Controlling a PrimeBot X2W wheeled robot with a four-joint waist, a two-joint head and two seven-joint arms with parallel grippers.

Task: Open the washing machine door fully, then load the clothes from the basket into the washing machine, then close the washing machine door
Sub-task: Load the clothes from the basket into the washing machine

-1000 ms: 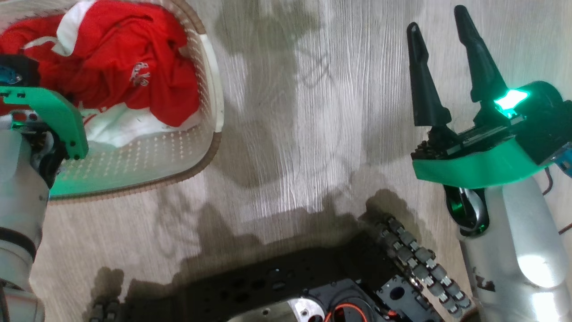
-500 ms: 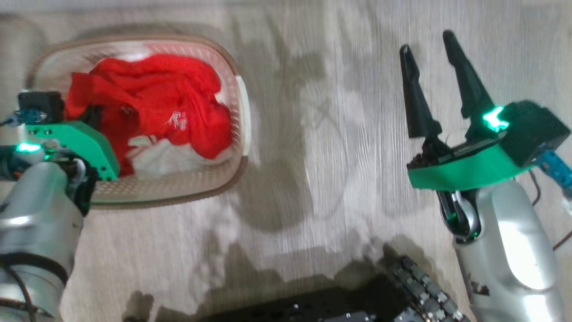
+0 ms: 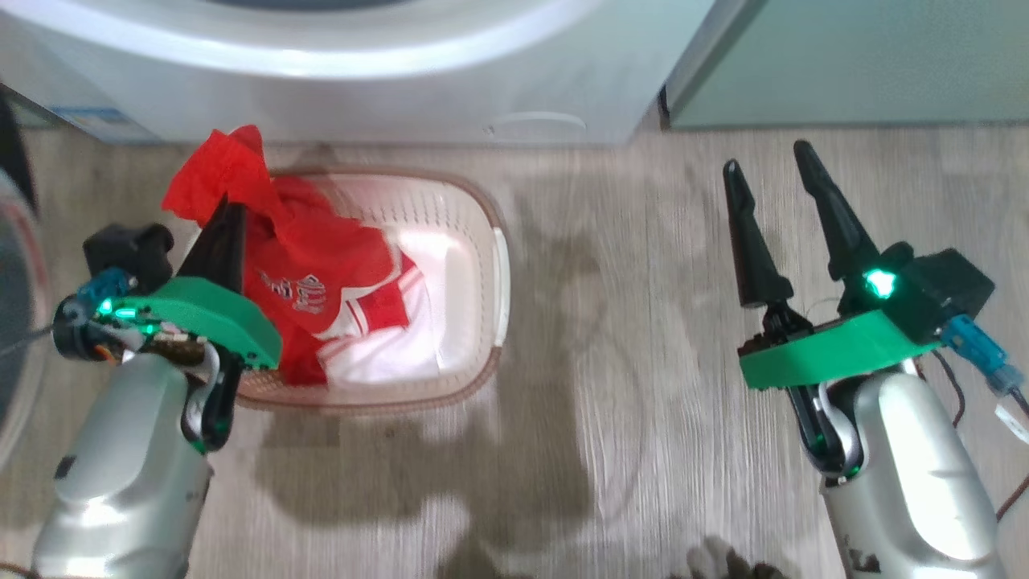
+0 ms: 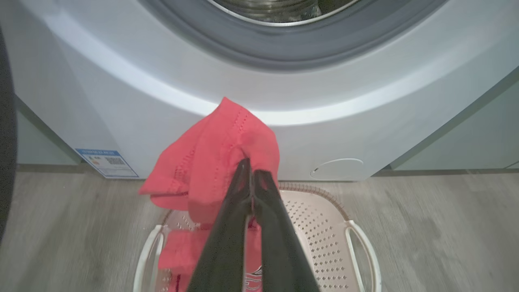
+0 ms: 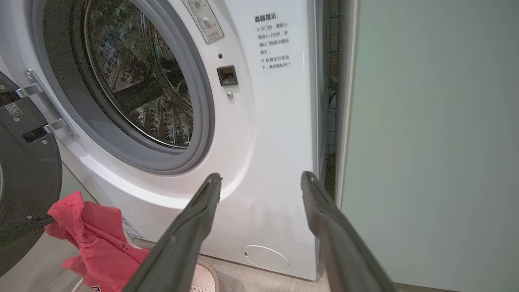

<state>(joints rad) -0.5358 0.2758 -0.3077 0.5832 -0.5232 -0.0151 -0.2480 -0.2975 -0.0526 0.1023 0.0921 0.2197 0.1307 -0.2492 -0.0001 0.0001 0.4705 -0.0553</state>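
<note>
The cream basket (image 3: 470, 249) sits on the floor in front of the white washing machine (image 3: 362, 88). Red clothes (image 3: 321, 265) with white trim lie in it. My left gripper (image 3: 231, 211) is shut on a fold of the red clothes (image 4: 219, 154), lifted above the basket's (image 4: 324, 231) back rim, below the grey gasket (image 4: 292, 44). My right gripper (image 3: 765, 157) is open and holds nothing, to the right of the basket. Past its fingers, my right gripper (image 5: 261, 176) looks at the machine's white front. The washing machine door (image 5: 24, 170) is swung open at the left.
A pale green cabinet (image 3: 844, 56) stands right of the machine, with a dark gap (image 5: 330, 101) between them. A round white hatch (image 4: 336, 168) and a blue sticker (image 4: 107, 162) mark the machine's lower front. Wood-look floor (image 3: 627, 418) lies between my arms.
The head camera has tilted up from the floor to the machine's base. My left gripper has risen out of the basket with a red garment pinched in it. The right gripper stays open.
</note>
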